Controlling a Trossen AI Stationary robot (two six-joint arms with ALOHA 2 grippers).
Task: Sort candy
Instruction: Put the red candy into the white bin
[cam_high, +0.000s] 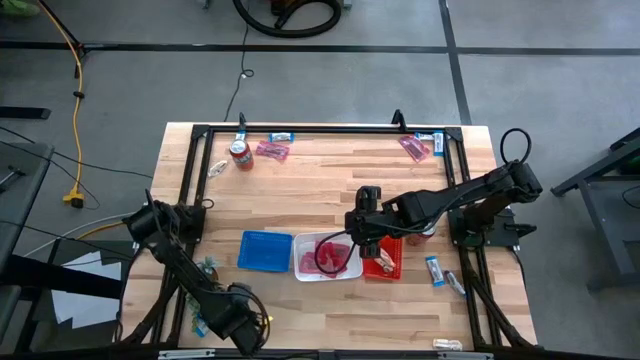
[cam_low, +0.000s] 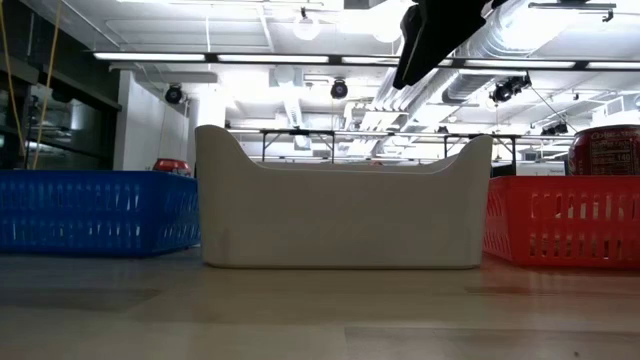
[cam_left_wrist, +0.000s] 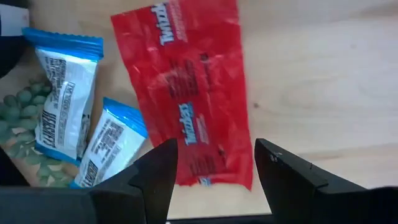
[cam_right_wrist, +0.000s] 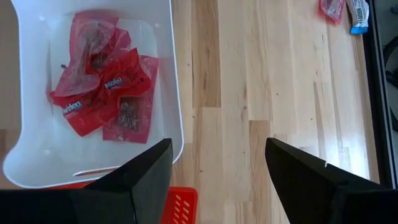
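Note:
My left gripper (cam_left_wrist: 214, 180) is open near the table's front left corner (cam_high: 236, 322). Its fingers stand on either side of the near end of a red Twizzlers packet (cam_left_wrist: 186, 93) that lies flat on the wood. I cannot see them touching it. Two blue-and-white bars (cam_left_wrist: 62, 99) (cam_left_wrist: 106, 152) lie beside the packet, by a small green plant (cam_left_wrist: 18, 118). My right gripper (cam_high: 360, 238) is open and empty (cam_right_wrist: 217, 174), above the right edge of the white tray (cam_right_wrist: 177, 74). Several pink-red packets (cam_right_wrist: 99, 93) lie in that tray.
A blue tray (cam_high: 265, 250), the white tray (cam_high: 304, 262) and a red tray (cam_high: 385, 262) stand in a row at mid-table. Loose candy lies at the far left (cam_high: 272, 150), far right (cam_high: 413, 148) and right (cam_high: 434, 270). A soda can (cam_high: 240, 155) stands far left. A black frame (cam_high: 320, 127) borders the table.

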